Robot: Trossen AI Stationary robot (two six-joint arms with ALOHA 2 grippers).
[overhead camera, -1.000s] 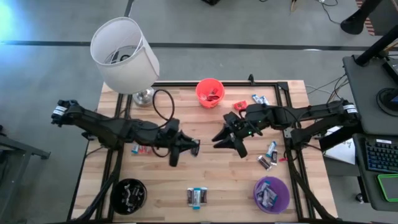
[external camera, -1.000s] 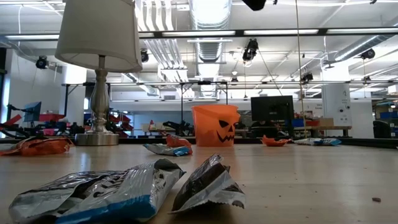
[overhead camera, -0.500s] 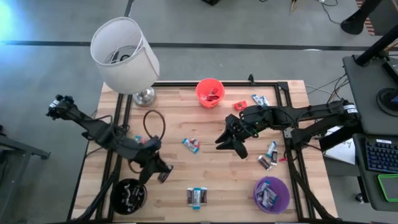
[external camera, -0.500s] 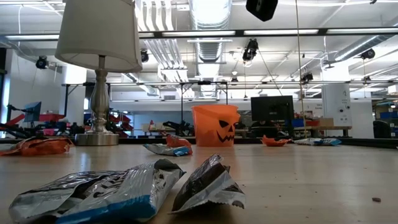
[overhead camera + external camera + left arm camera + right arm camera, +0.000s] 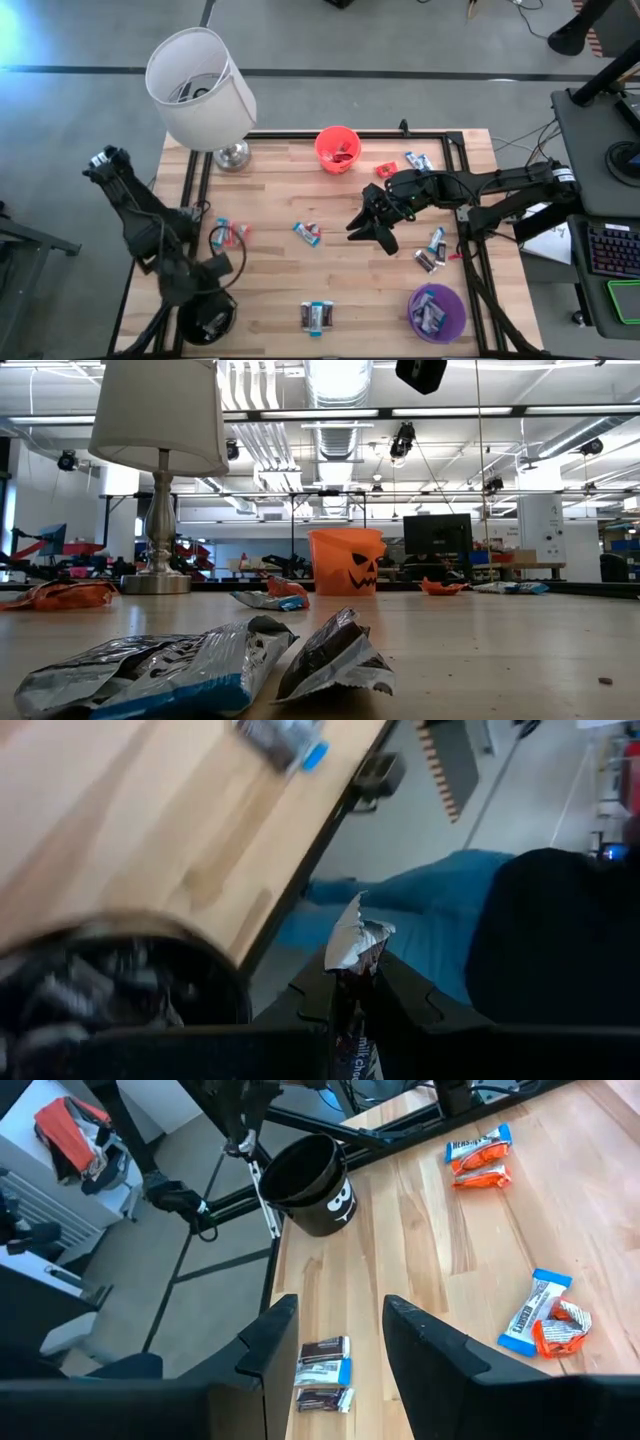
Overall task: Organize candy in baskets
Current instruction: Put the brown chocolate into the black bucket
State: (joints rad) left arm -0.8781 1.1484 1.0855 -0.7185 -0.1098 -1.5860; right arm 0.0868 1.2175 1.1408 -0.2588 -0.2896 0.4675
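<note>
Left wrist view, left gripper [image 5: 355,995] clamping dark candy [image 5: 356,942], over black basket [image 5: 120,980]

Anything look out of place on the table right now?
A lamp stands at the table's far left corner, odd among candy baskets. Otherwise only unsorted candy lies loose, like the wrapper mid-table. Nothing looks spilled or damaged.

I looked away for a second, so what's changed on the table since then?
The left end effector swung from mid-table to the black basket at the near-left corner, carrying a silver-wrapped candy. The right end effector stays open mid-table, hardly moved. The orange basket, purple basket and lamp are unchanged.
</note>
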